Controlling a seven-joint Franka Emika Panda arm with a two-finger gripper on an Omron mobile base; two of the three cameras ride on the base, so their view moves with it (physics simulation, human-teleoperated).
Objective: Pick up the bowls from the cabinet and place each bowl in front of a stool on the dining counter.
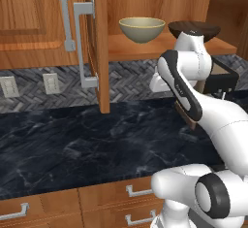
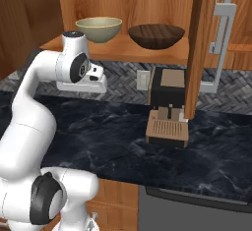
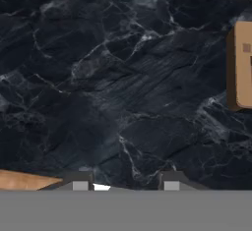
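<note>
Wooden cabinet (image 1: 101,42) stands open; both bowls sit on its shelf, beige bowl (image 2: 98,29) left, brown bowl (image 2: 156,36) right, just apart. Gripper (image 3: 125,183) points down at the black counter (image 3: 108,87), fingers partly apart, holding nothing. Bowls lie above and ahead of the fingers; the hand must rise and turn. Beige bowl appears nearer. Open door edges (image 2: 194,48) flank the approach; coffee machine (image 2: 167,112) stands below right.

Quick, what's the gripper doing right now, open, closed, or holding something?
Gripper: open, holding nothing, its fingertips apart above the black marble counter.
</note>
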